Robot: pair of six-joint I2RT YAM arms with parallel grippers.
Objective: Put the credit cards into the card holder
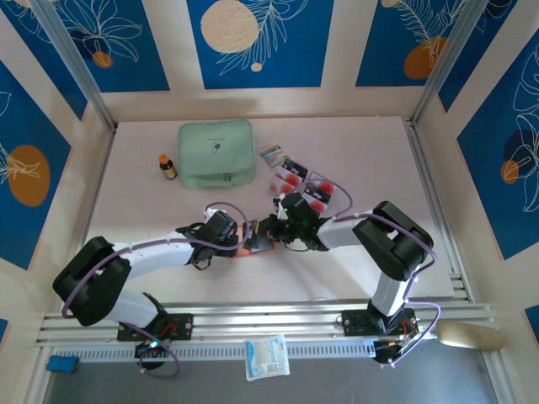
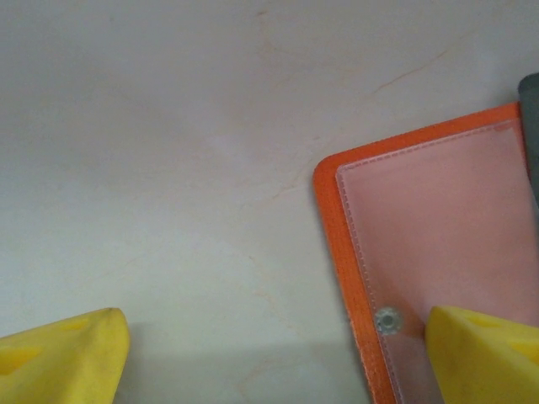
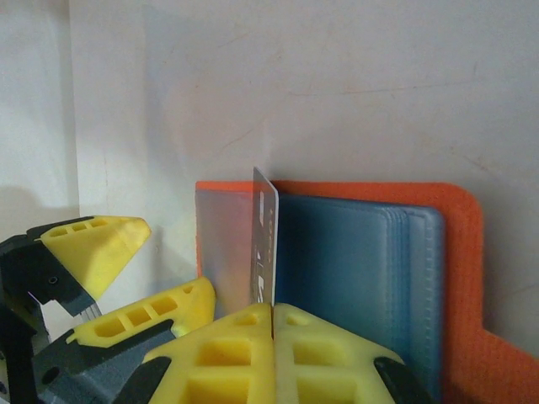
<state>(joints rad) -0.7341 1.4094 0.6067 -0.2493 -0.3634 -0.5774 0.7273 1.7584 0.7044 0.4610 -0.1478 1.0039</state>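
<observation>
**Card holder, a small orange-red folding wallet, lies open with one card poised over it**

The holder is spread flat on the pale worktop, its stack of blue-grey clear sleeves facing up. The right fingers are shut on one thin dark grey credit card, held upright and edge-on over the holder's clear flap, just beside the sleeve stack. By my reading, this is the insertion step.

The left fingers stand wide, with one tip apparently resting on the flap by the snap stud to steady it. Next, the card's lower edge must find a sleeve mouth and slide in without dragging the holder.

The remaining red-circled cards lie just beyond the holder. No writing is legible — the held card's print is too small.
</observation>
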